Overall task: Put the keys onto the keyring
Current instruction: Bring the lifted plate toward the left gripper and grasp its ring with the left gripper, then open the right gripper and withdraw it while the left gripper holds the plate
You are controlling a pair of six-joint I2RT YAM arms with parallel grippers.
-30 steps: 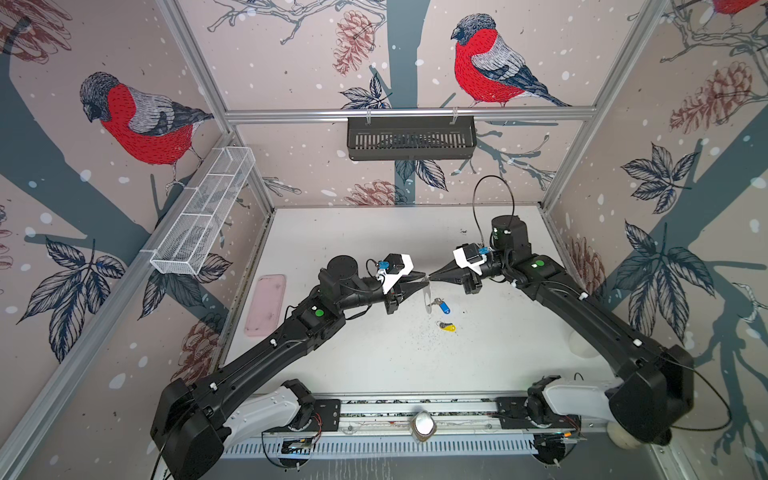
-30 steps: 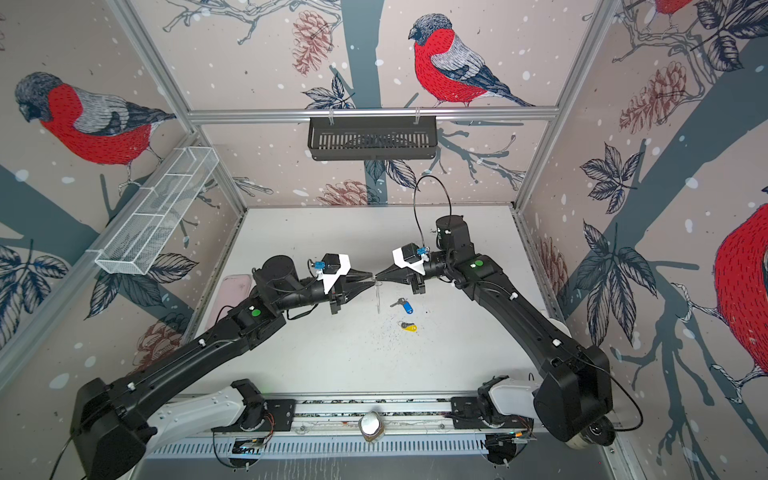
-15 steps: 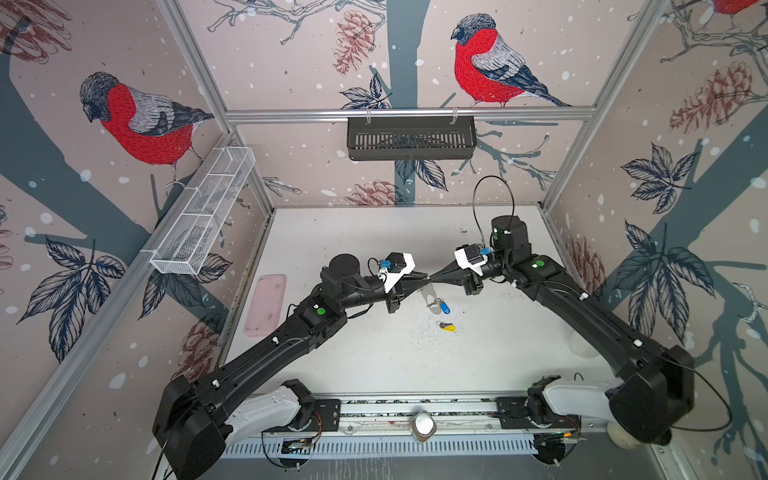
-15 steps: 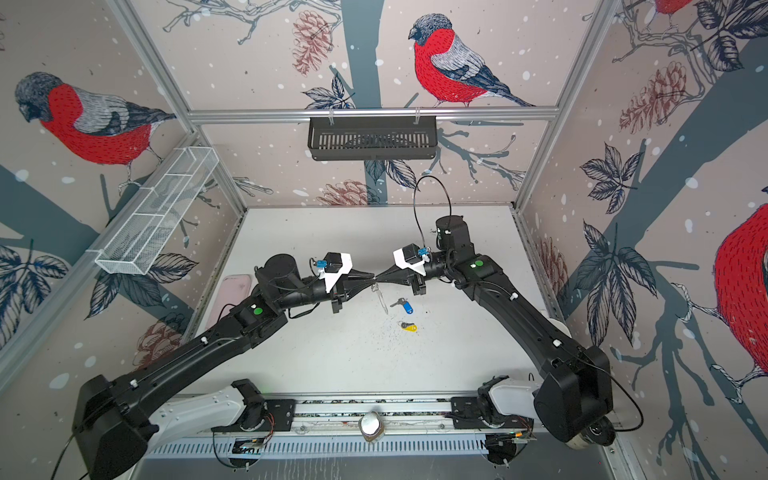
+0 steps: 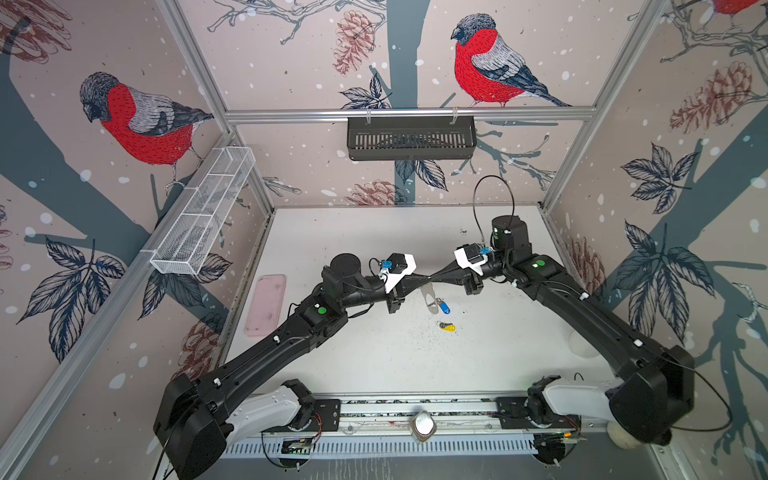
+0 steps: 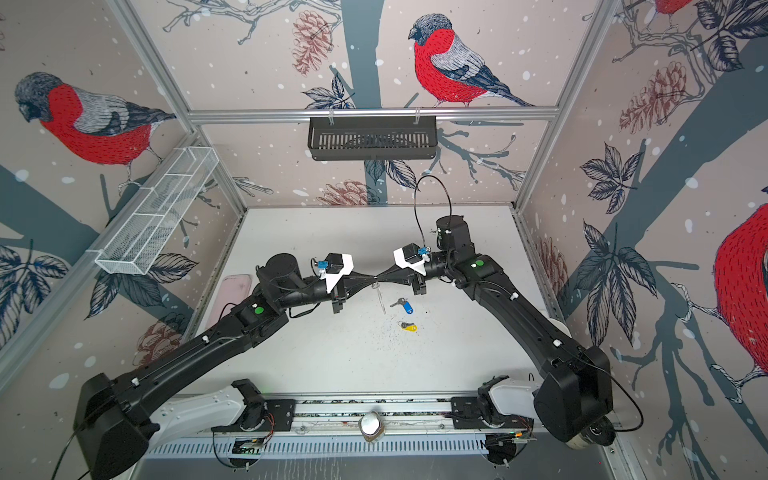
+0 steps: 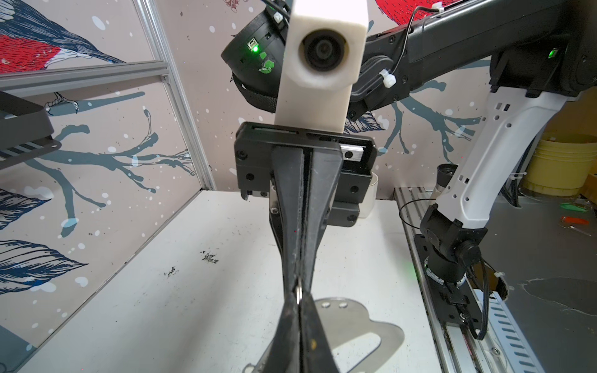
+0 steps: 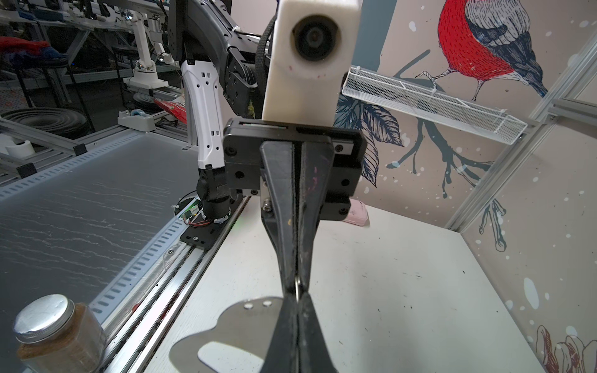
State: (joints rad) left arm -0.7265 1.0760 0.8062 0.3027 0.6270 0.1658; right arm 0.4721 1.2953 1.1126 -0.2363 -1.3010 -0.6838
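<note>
From above, the left fingers (image 5: pixel 419 279) (image 6: pixel 365 280) and the right fingers (image 5: pixel 441 276) (image 6: pixel 388 276) meet tip to tip over the middle of the desk (image 5: pixel 374 357). The keyring (image 5: pixel 429 296) (image 6: pixel 380 297) hangs under that meeting point, but the grip itself is too small to read there.

The wrist views settle it. A small metal ring (image 7: pixel 298 292) (image 8: pixel 296 285) at the keyring's top edge sits right between the tips. Both pairs of fingers are closed down on it from opposite sides, with no gap showing. The plate (image 7: pixel 352 318) (image 8: pixel 232 318) dangles below them; its lower end hangs well clear of the desk.

Only the top views show the keys. The blue-tagged key (image 5: pixel 444 306) (image 6: pixel 405 306) lies on the desk just right of the plate's lower end. The yellow-tagged key (image 5: pixel 448 327) (image 6: pixel 409 327) lies a little nearer, apart from it. Neither key is in the fingers.

A pink tray (image 5: pixel 266 305) lies at the left edge. A lidded glass jar (image 8: pixel 58 326) reads as a jar only in the right wrist view.

The keyring is flat grey metal with a rounded outline, a big rounded cutout and two small dots near its top. The fingers are matt black, tapered and scuffed. The desk is white and speckled with dark marks.
</note>
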